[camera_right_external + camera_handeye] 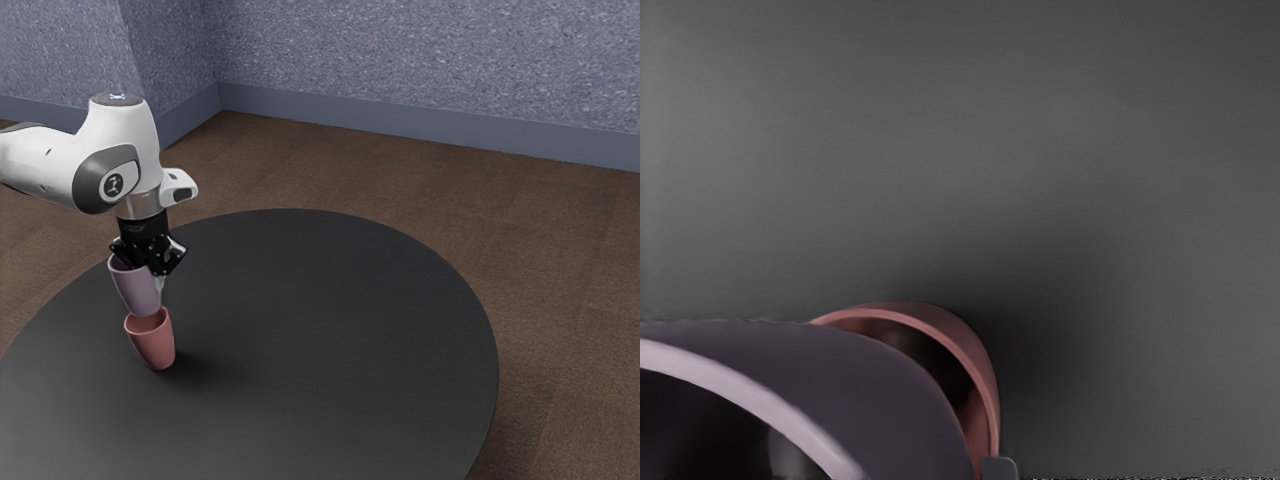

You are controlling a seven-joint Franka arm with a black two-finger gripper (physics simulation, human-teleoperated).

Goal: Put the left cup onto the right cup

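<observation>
my arm (pixel 88 165) comes in from the exterior view's left and bends down over the round black table (pixel 340 330). the black gripper (pixel 154 270) points downward and is pinching the rim of the lilac cup (pixel 133 288), as far as i can read it: its fingers sit on the side of the rim toward the exterior view's right. the lilac cup hangs tilted, mouth up under my hand, and its base dips into the open mouth of the pink cup (pixel 152 342).

the pink cup stands on the table, leaning a little, not far from the table's edge on the exterior view's left and well away from the far and right-hand edges. a soft shadow lies on the tabletop just beside it.

from the wrist view i look down past the lilac cup's wide rim (pixel 810 385), large and blurred right under my hand. the pink cup's rim (pixel 978 365) curves out from behind it, the two touching or very nearly so. around them lies the table's dark surface (pixel 1040 150).

brown floor (pixel 520 230) surrounds the table, with a speckled blue-grey wall (pixel 420 50) behind it.
</observation>
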